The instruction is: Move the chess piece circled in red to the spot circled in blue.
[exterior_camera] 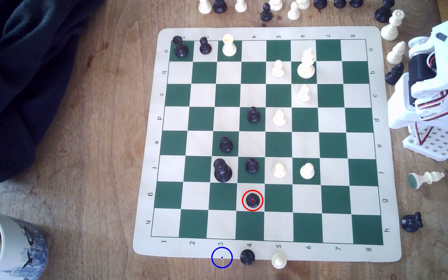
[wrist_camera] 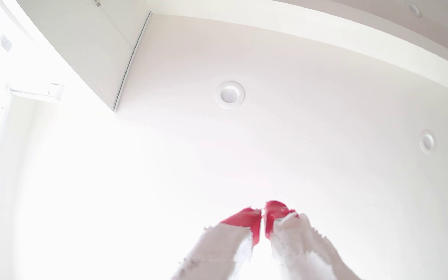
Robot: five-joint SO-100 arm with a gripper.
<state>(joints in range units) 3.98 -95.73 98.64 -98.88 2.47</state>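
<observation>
Looks like a home room: wooden worktop (exterior_camera: pixel 96 134) carrying a roll-up chess mat (exterior_camera: pixel 390 188), printed coffee mug (exterior_camera: pixel 15 247), dark fleece garment (exterior_camera: pixel 21 67) dumped alongside; overhead, white ceiling with recessed lights (wrist_camera: pixel 229 94).

The wrist view looks up at a white ceiling (wrist_camera: pixel 298 121). The gripper (wrist_camera: pixel 262 215) points toward it, its two white fingers (wrist_camera: pixel 223 242) ending in red tips (wrist_camera: pixel 244 218) that sit pressed together with nothing between them. Three round recessed lights are set in the ceiling: one (wrist_camera: pixel 229 94) near the middle, another (wrist_camera: pixel 427 141) farther off, and a third (wrist_camera: pixel 414 10) by a raised soffit (wrist_camera: pixel 325 29). Bright glare washes out the area around the fingers and one whole side of the picture.
</observation>
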